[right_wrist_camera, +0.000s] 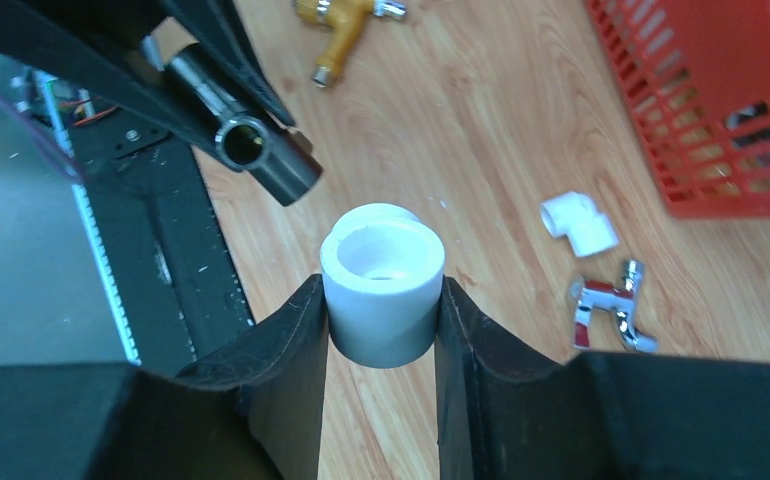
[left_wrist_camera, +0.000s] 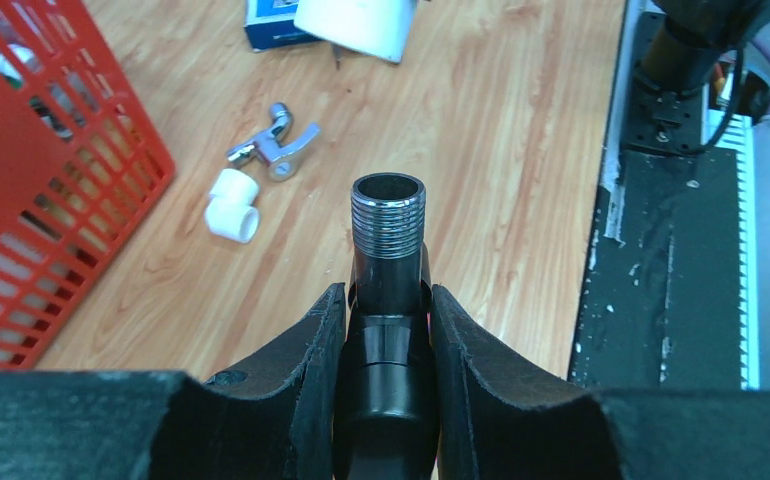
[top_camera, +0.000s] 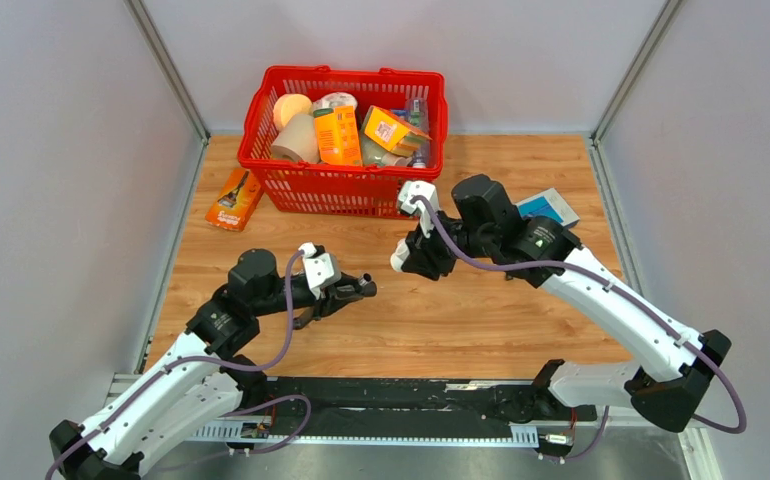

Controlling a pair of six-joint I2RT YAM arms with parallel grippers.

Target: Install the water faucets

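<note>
Left gripper jaws were clamped on the dark grey metal faucet, pads on both sides of its body. Its threaded open end stuck out past the fingertips at frame centre of the left wrist view.

Right gripper jaws were pinching a short white plastic fitting, with the socket opening facing away from the wrist.

In the right wrist view the faucet's bore sat upper left of the fitting, close but not touching. In the top view both grippers met mid-frame with a small gap between them, above the wooden table.

A loose white plastic elbow lay on the table left of centre in the left wrist view. A small chrome tap lay just above it, near but apart.

The red plastic mesh basket, full of assorted goods, stood top centre of the top view. A flat orange packet lay to its left. A blue box showed partly behind the right arm.
</note>
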